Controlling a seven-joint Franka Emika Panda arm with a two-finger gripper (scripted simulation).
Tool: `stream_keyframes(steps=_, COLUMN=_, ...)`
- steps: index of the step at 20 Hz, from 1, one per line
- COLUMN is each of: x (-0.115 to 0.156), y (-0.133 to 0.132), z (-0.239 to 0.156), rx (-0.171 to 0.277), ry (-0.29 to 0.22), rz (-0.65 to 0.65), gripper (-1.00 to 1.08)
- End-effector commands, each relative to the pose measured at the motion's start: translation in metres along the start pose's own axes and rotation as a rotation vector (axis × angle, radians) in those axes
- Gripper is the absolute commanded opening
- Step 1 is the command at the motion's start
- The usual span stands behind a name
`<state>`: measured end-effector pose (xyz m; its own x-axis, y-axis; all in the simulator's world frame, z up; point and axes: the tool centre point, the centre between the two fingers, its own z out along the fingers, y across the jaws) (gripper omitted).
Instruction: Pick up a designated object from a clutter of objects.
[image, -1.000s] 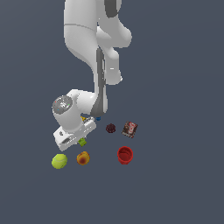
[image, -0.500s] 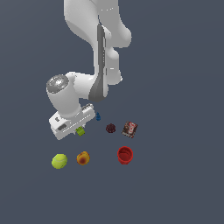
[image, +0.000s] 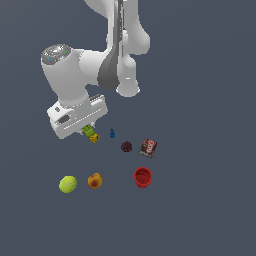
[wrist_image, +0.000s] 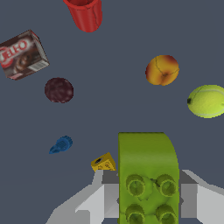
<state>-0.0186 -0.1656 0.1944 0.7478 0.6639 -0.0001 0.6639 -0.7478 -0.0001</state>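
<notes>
The jaws (image: 88, 129) pinch the lime-green studded block (wrist_image: 148, 175) between the grey pads (wrist_image: 112, 194), one on each flank, as the wrist view shows. In the exterior view the green block (image: 88, 131) sits right under the white hand, appearing lifted off the dark bench (image: 200, 200), with the small yellow cube (image: 94, 138) just beside it at about 5 o'clock; whether the two touch cannot be told.

Taking the green block as the centre of the exterior view, the blue figure (image: 112, 133) stands near at 3 o'clock. The dark berry (image: 126, 146) lies farther out at about 4 o'clock, and the dark-red box (image: 148, 148) is just beyond the berry, tilted. The red cup (image: 143, 177) sits well apart at roughly 4 to 5 o'clock. The orange peach (image: 95, 180) lies at 6 o'clock, and the yellow-green tennis ball (image: 67, 184) near it at 7 o'clock, the two close but apart
</notes>
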Motion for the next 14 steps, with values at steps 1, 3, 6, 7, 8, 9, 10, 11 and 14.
stream_keyframes(steps=1, x=-0.007, y=-0.007, z=-0.025, rx=0.000, ry=0.000, rz=0.000, gripper=-1.00)
stream_keyframes(steps=3, x=-0.012, y=-0.012, z=-0.045, rx=0.000, ry=0.000, rz=0.000, gripper=-1.00)
stream_keyframes(steps=6, x=-0.020, y=-0.019, z=-0.077, rx=0.000, ry=0.001, rz=0.000, gripper=-1.00)
stream_keyframes(steps=7, x=-0.023, y=-0.022, z=-0.088, rx=0.000, ry=0.001, rz=0.000, gripper=-1.00)
stream_keyframes(steps=8, x=-0.026, y=-0.025, z=-0.099, rx=0.000, ry=0.001, rz=0.000, gripper=-1.00)
stream_keyframes(steps=9, x=-0.028, y=-0.027, z=-0.109, rx=0.000, ry=0.001, rz=0.000, gripper=-1.00)
stream_keyframes(steps=10, x=-0.031, y=-0.029, z=-0.119, rx=0.000, ry=0.001, rz=0.000, gripper=-1.00)
stream_keyframes(steps=11, x=-0.033, y=-0.032, z=-0.129, rx=0.000, ry=0.001, rz=0.000, gripper=-1.00)
stream_keyframes(steps=14, x=-0.040, y=-0.038, z=-0.157, rx=0.000, ry=0.001, rz=0.000, gripper=-1.00)
